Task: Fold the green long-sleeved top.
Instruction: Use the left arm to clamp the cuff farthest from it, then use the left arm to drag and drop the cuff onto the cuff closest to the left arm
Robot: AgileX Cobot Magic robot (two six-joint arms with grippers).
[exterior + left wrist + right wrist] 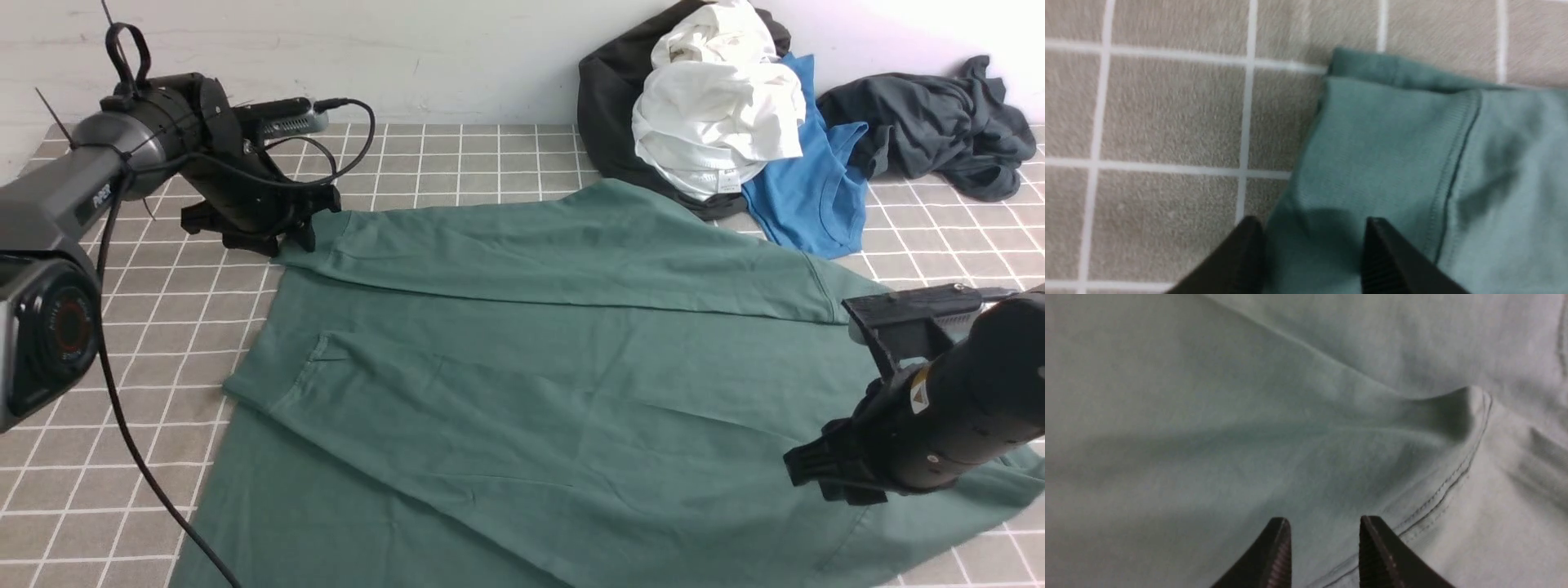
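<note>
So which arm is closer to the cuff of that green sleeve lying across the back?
Left. The left tool is right at the sleeve cuff of the green top; the right tool is far off, over the top's near right part.

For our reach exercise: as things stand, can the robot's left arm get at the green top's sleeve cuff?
Likely yes: the left gripper hangs open just over the cuff of the green top, nothing between them.

Green long-sleeved top (531,367) cut off at 6 o'clock, black garment (608,98) half hidden under white clothes (718,106) at 1 o'clock, left wrist view blurred
</note>
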